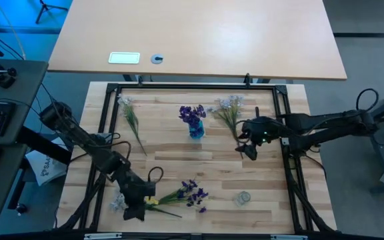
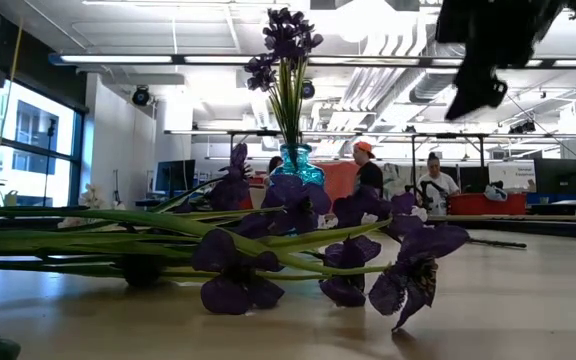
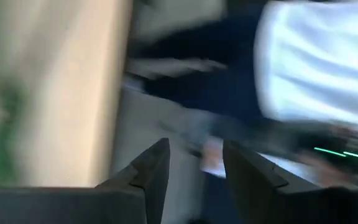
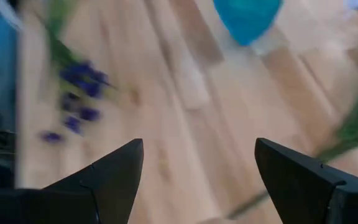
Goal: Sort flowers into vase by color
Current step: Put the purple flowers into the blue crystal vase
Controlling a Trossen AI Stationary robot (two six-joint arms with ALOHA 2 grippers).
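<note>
The right gripper (image 1: 249, 151) hangs wide open and empty beside the pale flowers (image 1: 230, 110), apparently to pick them, while the left gripper (image 1: 136, 212), narrowly parted and empty, moves near the purple flowers (image 1: 193, 194) that belong in the blue vase (image 1: 196, 129).

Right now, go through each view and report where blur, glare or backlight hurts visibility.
High view: evenly lit and sharp; blue vase and purple flowers read clearly. Low view: ceiling lights glare behind, so the right gripper is a dark silhouette. Left wrist view: heavy smear, only the left gripper is crisp. Right wrist view: table streaked, vase and blooms soft.
</note>
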